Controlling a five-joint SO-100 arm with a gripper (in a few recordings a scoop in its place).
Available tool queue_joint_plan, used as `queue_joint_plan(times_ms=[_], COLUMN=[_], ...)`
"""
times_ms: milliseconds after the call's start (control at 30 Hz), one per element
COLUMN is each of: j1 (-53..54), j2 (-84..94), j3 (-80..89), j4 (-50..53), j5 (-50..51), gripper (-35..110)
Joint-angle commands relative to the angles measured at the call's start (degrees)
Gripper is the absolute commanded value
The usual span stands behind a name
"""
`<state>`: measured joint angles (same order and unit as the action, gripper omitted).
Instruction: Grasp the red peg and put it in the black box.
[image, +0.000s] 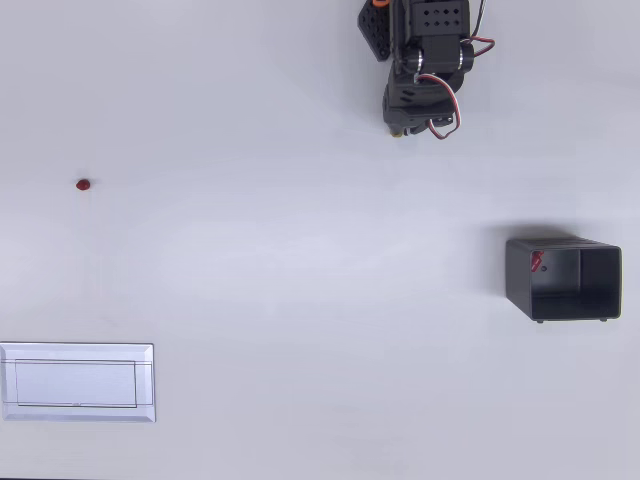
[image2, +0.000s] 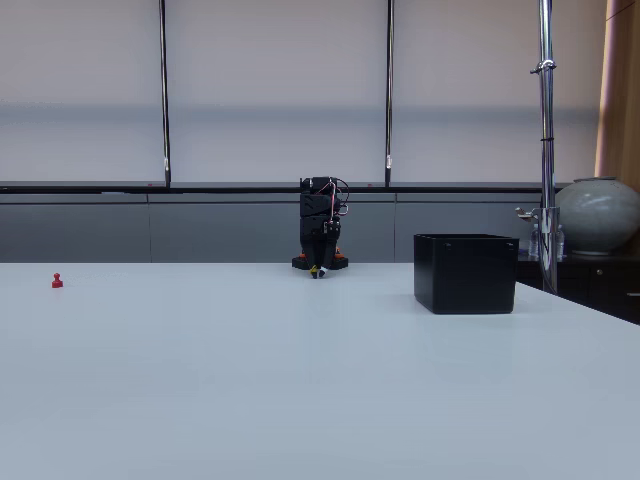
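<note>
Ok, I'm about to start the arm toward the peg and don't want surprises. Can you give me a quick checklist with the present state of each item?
1. Tiny bright red peg standing free on the white table: ok.
2. Nothing lying between the folded black arm's gripper and the peg: ok.
3. Gripper open: cannot tell, the fingers are tucked under the arm.
4. Small black rectangular box upright with its top open: ok.
5. Box inside free: not ok, a small red piece already lies in it.
6. Flat white rectangular panel away from the peg: ok.
</note>
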<state>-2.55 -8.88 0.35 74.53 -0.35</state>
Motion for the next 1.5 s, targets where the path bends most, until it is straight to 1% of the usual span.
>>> queue_joint_plan(times_ms=[0, 1267, 1467], j1=[0.26, 0.26, 3.52], j2=[-2.02, -2.02, -1.93], j3=[0.53, 0.53, 0.53], j4=[2.02, 2.02, 2.02], j5=[0.53, 0.53, 0.53], gripper=[0, 0, 1])
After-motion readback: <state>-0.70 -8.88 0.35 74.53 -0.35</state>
